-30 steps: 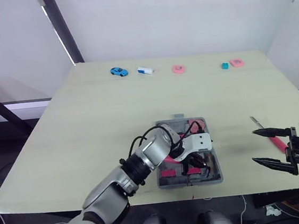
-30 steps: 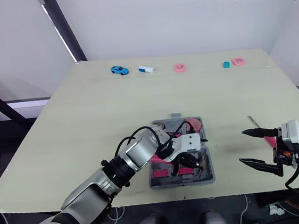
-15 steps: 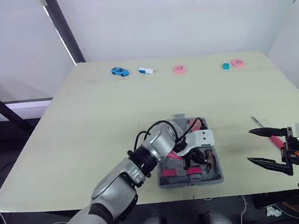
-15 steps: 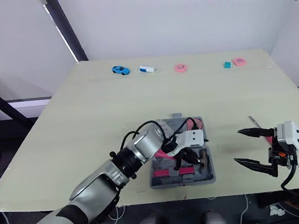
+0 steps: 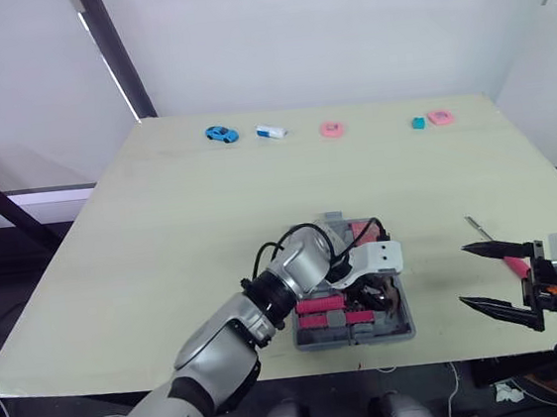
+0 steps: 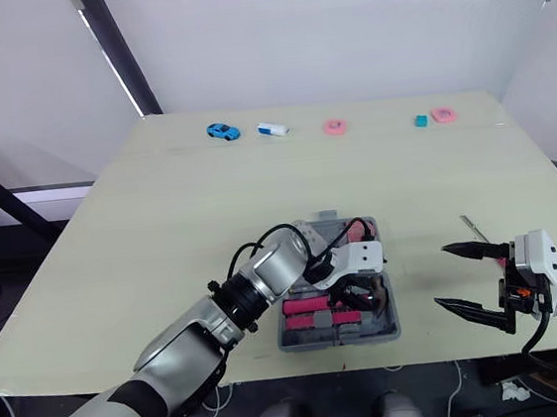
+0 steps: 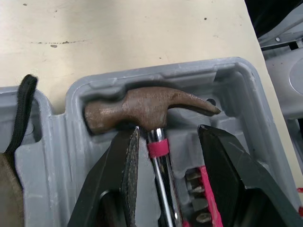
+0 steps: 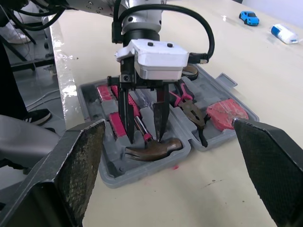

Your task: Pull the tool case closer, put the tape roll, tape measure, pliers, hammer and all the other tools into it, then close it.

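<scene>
The gray tool case (image 5: 352, 338) lies open on the table (image 5: 161, 231), close to the robot's edge. The hammer (image 7: 142, 106) lies flat in its own slot in the case. The left claw (image 7: 169, 130) hangs right over it with its two black fingers (image 7: 125, 165) spread apart. One finger is on each side of the hammer's thin neck, and they do not squeeze it. A second ago this claw sat a bit nearer to the robot. Now it has slid a little toward the far right part of the case. The pliers (image 8: 189, 106) lie in the case too.

The right claw (image 5: 465, 274) is wide open and holds nothing. It floats over the right edge of the table and has crept a tiny bit toward the case. A tool with a pink handle (image 5: 512, 264) lies on the table just beside it.
</scene>
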`<action>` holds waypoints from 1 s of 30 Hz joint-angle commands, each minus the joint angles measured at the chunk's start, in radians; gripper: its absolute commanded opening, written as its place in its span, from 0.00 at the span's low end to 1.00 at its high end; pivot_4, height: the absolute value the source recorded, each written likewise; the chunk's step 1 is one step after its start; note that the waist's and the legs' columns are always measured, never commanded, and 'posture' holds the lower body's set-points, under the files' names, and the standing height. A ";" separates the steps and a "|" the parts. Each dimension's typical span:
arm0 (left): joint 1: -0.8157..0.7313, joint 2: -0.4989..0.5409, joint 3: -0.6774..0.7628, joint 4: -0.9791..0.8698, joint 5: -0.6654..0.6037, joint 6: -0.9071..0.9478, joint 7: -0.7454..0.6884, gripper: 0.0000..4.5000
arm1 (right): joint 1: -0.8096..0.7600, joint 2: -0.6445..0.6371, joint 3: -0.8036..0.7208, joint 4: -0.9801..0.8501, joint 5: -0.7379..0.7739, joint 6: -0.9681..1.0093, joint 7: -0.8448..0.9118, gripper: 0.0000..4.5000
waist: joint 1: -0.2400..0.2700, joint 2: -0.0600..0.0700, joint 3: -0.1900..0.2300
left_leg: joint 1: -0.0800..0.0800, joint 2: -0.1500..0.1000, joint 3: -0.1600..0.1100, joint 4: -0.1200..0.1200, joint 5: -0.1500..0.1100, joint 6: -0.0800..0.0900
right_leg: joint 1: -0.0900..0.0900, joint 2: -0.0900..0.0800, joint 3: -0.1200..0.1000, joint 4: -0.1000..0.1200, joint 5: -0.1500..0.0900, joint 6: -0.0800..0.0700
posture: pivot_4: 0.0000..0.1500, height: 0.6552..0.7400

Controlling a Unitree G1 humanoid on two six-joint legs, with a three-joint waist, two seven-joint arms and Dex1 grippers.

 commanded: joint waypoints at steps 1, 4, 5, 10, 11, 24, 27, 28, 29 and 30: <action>-0.031 0.019 0.073 -0.089 -0.037 0.002 -0.022 0.46 | -0.008 0.003 -0.007 -0.005 0.006 -0.018 0.006 1.00 | 0.000 0.000 0.000 | 0.000 0.000 0.000 0.000 0.000 0.000 | 0.000 0.000 0.000 0.000 0.000 0.000 | 1.00 0.99; -0.018 0.036 0.125 -0.134 -0.077 0.003 -0.027 0.46 | -0.010 0.005 -0.006 -0.004 0.006 -0.020 0.007 1.00 | 0.000 0.000 0.000 | 0.000 0.000 0.000 0.000 0.000 0.000 | 0.000 0.000 0.000 0.000 0.000 0.000 | 1.00 0.99; -0.008 0.044 0.145 -0.150 -0.096 -0.007 -0.031 0.46 | -0.011 0.006 -0.006 -0.003 0.007 -0.020 0.007 1.00 | 0.000 0.000 0.000 | 0.000 0.000 0.000 0.000 0.000 0.000 | 0.000 0.000 0.000 0.000 0.000 0.000 | 1.00 0.99; 0.075 0.069 0.273 -0.185 -0.205 -0.085 -0.030 0.41 | -0.016 0.014 -0.005 0.000 0.006 -0.023 0.008 1.00 | -0.001 0.001 0.000 | 0.000 0.000 0.000 0.000 0.000 0.000 | 0.000 0.000 0.000 0.000 0.001 0.001 | 1.00 0.99; 0.111 0.072 0.316 -0.189 -0.244 -0.154 -0.041 0.35 | -0.018 0.015 -0.004 0.001 0.006 -0.024 0.009 1.00 | -0.002 0.001 0.000 | 0.000 0.000 0.000 0.000 0.000 0.000 | 0.000 0.000 0.000 0.000 0.001 0.001 | 1.00 0.99; 0.302 0.193 0.345 -0.103 -0.232 -0.388 -0.068 0.01 | -0.058 0.018 0.015 0.038 0.003 -0.037 0.026 1.00 | 0.002 0.001 0.000 | 0.001 0.000 0.001 0.011 0.000 0.000 | 0.000 0.000 0.002 0.010 0.000 0.000 | 1.00 0.99; 0.306 0.188 0.330 -0.057 -0.210 -0.427 -0.062 0.01 | -0.062 0.017 0.016 0.044 0.002 -0.039 0.030 1.00 | 0.001 0.001 0.000 | 0.001 0.000 0.001 0.011 0.000 0.000 | 0.000 0.000 0.002 0.012 0.000 -0.001 | 1.00 0.99; 0.305 0.182 0.325 -0.030 -0.198 -0.445 -0.053 0.01 | -0.063 0.017 0.017 0.046 0.001 -0.040 0.031 1.00 | 0.001 0.001 0.000 | 0.001 0.001 0.000 0.011 0.000 0.000 | 0.000 0.000 0.002 0.012 0.000 -0.001 | 1.00 0.99; 0.301 0.175 0.320 0.003 -0.183 -0.466 -0.043 0.01 | -0.065 0.016 0.017 0.047 0.001 -0.040 0.031 1.00 | 0.001 0.001 0.000 | 0.002 0.001 0.000 0.011 0.000 0.000 | 0.000 0.000 0.002 0.013 0.000 -0.001 | 1.00 0.99; 0.298 0.169 0.317 0.033 -0.170 -0.481 -0.033 0.01 | -0.065 0.016 0.018 0.048 0.000 -0.041 0.032 1.00 | 0.001 0.001 0.000 | 0.001 0.001 0.000 0.011 0.000 0.000 | 0.000 0.001 0.001 0.013 0.000 -0.001 | 1.00 0.99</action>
